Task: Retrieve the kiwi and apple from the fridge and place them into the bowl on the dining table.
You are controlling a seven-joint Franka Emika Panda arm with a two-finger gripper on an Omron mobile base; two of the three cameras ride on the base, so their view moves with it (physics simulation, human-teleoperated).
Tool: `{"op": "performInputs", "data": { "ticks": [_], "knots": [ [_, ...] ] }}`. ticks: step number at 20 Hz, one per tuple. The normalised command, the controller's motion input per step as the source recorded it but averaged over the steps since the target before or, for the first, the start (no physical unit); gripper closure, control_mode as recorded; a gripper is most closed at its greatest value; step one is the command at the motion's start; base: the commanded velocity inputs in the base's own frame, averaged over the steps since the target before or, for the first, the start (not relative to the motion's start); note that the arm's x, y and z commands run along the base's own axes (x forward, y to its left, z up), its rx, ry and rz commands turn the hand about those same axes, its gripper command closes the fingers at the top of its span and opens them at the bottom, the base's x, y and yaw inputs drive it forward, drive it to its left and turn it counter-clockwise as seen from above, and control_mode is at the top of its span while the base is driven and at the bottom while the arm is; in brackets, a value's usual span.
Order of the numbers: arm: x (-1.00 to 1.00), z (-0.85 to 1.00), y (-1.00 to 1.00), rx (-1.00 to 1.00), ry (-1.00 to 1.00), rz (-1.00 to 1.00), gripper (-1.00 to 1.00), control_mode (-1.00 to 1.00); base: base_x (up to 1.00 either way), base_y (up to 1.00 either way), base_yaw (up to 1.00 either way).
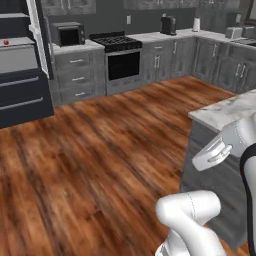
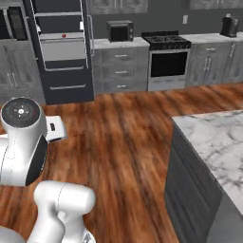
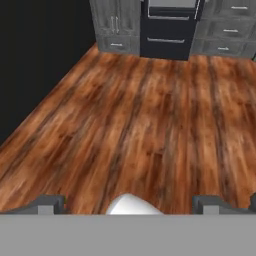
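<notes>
Red apple (image 2: 64,35) on fridge (image 2: 61,52) shelf, straight ahead across floor, well apart from gripper (image 3: 127,202); jaws spread wide, empty.

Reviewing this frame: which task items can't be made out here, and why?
- Kiwi: not discernible; fridge shelves far, too small.
- Apple: just a tiny red dot on a shelf.
- Bowl: dining table cut off by right base view's edge.
- Fridge in left base view: cropped at left edge.

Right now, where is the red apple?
The apple sits on a light shelf inside the open fridge, across the wood floor at the upper left of the right base view, left of the microwave.
</notes>
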Motion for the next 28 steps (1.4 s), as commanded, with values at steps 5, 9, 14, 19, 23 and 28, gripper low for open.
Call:
{"op": "performInputs", "data": {
  "ticks": [5, 9, 14, 19, 23, 28],
  "knots": [
    [0.0, 0.0, 0.0, 0.0, 0.0, 0.0, -1.0, 1.0, 0.9, 0.81, 0.2],
    [0.0, 0.0, 0.0, 0.0, 0.0, 0.0, -1.0, 1.0, 0.86, 0.8, 0.23],
    [0.0, 0.0, 0.0, 0.0, 0.0, 0.0, -1.0, 1.0, 0.78, 0.78, 0.22],
    [0.0, 0.0, 0.0, 0.0, 0.0, 0.0, -1.0, 1.0, 0.72, 0.42, 0.1],
    [0.0, 0.0, 0.0, 0.0, 0.0, 0.0, -1.0, 1.0, 0.65, 0.09, 0.0],
    [0.0, 0.0, 0.0, 0.0, 0.0, 0.0, -1.0, 1.0, 0.67, 0.06, 0.03]
  ]
}}
